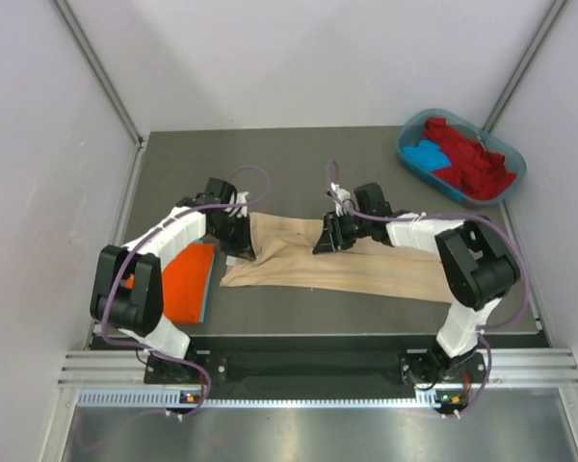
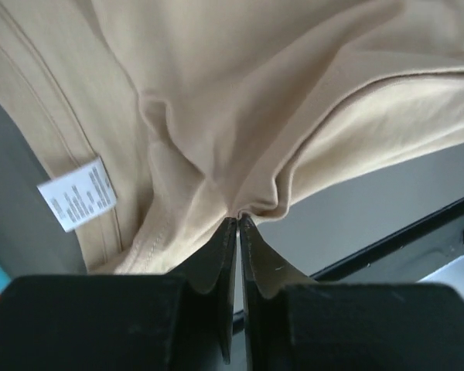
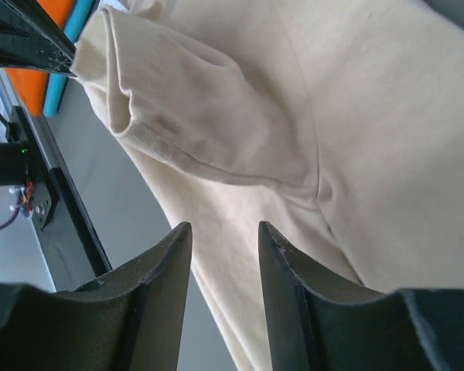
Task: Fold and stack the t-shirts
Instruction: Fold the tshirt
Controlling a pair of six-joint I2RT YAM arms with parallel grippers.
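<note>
A dark grey table point(image 1: 299, 159) filled the middle of the scene. At its far right corner stood a teal-blue oval plastic tub point(image 1: 405, 149), turned a little slanted to the table edges. White walls point(image 1: 39, 125) closed the table on the left, on the right and on the far side. Grey metal strips point(image 1: 98, 69) ran up where the walls met. Along the near edge lay a silver aluminium rail point(image 1: 96, 369), and nearer than it a shiny metal sheet point(image 1: 318, 433).
</note>
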